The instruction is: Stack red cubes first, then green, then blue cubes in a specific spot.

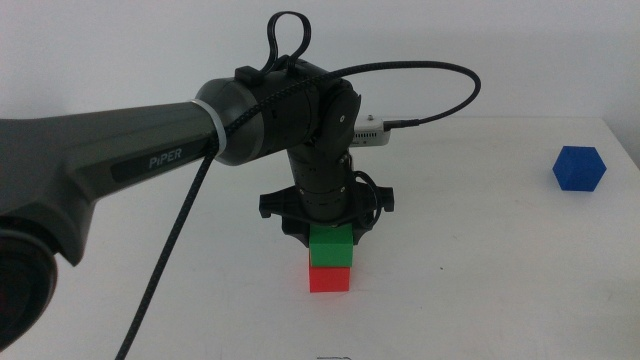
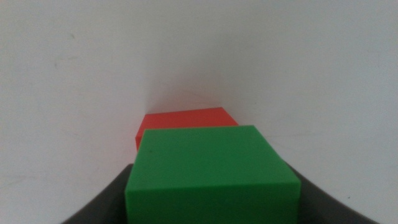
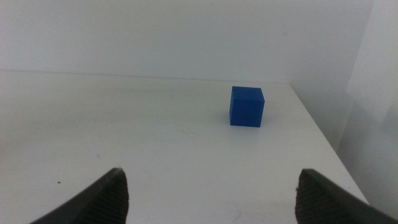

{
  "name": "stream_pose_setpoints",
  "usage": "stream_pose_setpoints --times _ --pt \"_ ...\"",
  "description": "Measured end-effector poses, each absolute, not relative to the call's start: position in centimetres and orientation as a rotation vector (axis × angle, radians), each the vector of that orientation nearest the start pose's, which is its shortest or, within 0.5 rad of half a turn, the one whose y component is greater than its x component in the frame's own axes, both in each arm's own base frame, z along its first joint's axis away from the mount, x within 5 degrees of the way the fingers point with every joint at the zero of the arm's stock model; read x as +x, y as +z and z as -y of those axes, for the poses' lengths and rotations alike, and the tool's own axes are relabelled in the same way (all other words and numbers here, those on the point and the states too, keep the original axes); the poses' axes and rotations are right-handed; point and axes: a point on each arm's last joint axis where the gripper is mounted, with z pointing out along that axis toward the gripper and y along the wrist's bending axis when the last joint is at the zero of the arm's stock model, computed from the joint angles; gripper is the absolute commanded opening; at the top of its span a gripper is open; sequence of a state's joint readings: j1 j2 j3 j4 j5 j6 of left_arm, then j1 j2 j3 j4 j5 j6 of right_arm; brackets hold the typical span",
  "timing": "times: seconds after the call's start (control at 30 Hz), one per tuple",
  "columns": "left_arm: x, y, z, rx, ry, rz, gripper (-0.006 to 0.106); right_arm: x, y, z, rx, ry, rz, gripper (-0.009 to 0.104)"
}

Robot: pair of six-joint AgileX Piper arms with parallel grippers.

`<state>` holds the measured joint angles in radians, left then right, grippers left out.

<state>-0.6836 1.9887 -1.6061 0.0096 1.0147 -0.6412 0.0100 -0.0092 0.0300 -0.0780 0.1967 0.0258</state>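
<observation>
At table centre, the left gripper (image 1: pixel 331 232) points straight down with its jaws clamped on the green cube (image 1: pixel 331 248), which you see resting on the red cube (image 1: pixel 330 278). The vertical approach keeps the faces parallel; in the left wrist view green (image 2: pixel 211 171) covers most of red (image 2: pixel 185 121), so the two look roughly aligned. Whether green bears fully on red or is partly carried by the jaws cannot be told. Judge this step as placement, with release next. The blue cube (image 1: pixel 579 167) stands well apart at the far right of the white table (image 1: pixel 480 260). Your right gripper (image 3: pixel 211 193) waits, jaws wide apart, facing blue (image 3: pixel 247 106), probably ready to fetch it last.
</observation>
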Motion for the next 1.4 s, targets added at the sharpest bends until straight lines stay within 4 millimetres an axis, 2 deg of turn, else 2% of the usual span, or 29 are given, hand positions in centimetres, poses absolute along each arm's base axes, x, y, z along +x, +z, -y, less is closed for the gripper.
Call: stream_pose_setpoints --times 0.03,0.07,0.3,0.43,0.53,0.63,0.8,0.9,1.0,1.03,1.1,1.13,1.27,1.4 --pt "32.6 22.6 26.4 0.07 -0.221 -2.921 0.038 5.6 18.6 0.1 -0.04 -0.043 -1.7 0.09" --pt "32.6 22.5 26.4 0.07 -0.219 -2.921 0.067 5.6 18.6 0.1 -0.04 -0.043 -1.7 0.09" --pt "32.6 22.5 26.4 0.072 -0.215 -2.919 0.092 5.6 18.6 0.1 -0.04 -0.043 -1.7 0.09" --pt "32.6 22.6 26.4 0.088 -0.215 -2.917 0.094 5.6 18.6 0.1 -0.04 -0.043 -1.7 0.09" --pt "32.4 23.6 26.2 0.138 -0.226 -2.895 0.094 5.6 18.6 0.1 -0.04 -0.043 -1.7 0.09" --pt "31.7 26.1 25.6 0.208 -0.256 -2.842 0.094 5.6 18.6 0.1 -0.04 -0.043 -1.7 0.09" --pt "29.6 32.3 23.8 0.328 -0.318 -2.689 0.094 5.6 18.6 0.1 -0.04 -0.043 -1.7 0.09" --pt "28.2 35.4 22.3 0.483 -0.285 -2.581 0.094 5.6 18.6 0.1 -0.04 -0.043 -1.7 0.09" --pt "27.1 38.3 20.1 0.613 -0.294 -2.473 0.094 5.6 18.6 0.1 -0.04 -0.043 -1.7 0.09" --pt "26.2 40.1 17.9 0.678 -0.344 -2.41 0.094 5.6 18.6 0.1 -0.04 -0.043 -1.7 0.09" --pt "25.1 41.4 15.8 0.734 -0.396 -2.344 0.094 5.6 18.6 0.1 -0.04 -0.043 -1.7 0.09" --pt "23.8 42.3 13.6 0.804 -0.448 -2.267 0.094 5.6 18.6 0.1 -0.04 -0.043 -1.7 0.09" --pt "20.0 43.0 10.2 0.833 -0.554 -2.139 0.094 5.6 18.6 0.1 -0.04 -0.043 -1.7 0.09" --pt "17.3 42.5 8.2 0.802 -0.597 -2.077 0.094 5.6 18.6 0.1 -0.04 -0.043 -1.7 0.09"
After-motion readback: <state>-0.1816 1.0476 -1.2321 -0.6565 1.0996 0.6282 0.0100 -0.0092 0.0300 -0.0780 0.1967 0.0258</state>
